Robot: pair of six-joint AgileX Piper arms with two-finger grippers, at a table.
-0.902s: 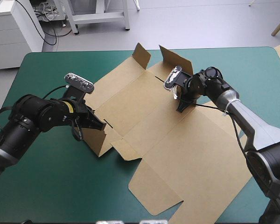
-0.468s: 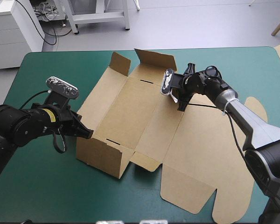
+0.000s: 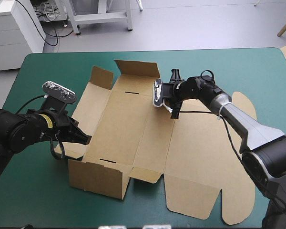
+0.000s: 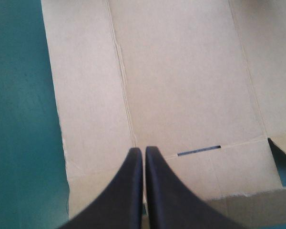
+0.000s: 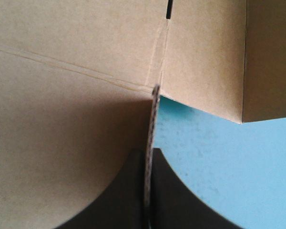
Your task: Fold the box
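Left pincer [image 4: 143, 149]: black fingers pressed almost together, holding nothing, well above the left side panel of the box [image 3: 133, 119]. Right pincer [image 5: 149, 151]: nipped on brown board, the sheet's edge seen end-on between the fingers, at the far right of the base. The near wall stands raised, and two far flaps [image 3: 136, 71] stand up. The left panel looks tilted up, though how steeply I cannot tell from above. The lid [image 3: 205, 162] lies flat, spreading right and toward the near edge of the desk [image 3: 43, 191], and its rounded tabs stop just short of that edge. The box sits mid-desk. Teal-green cover shows wide on the left, in a strip along the far edge, and at the far right corner.
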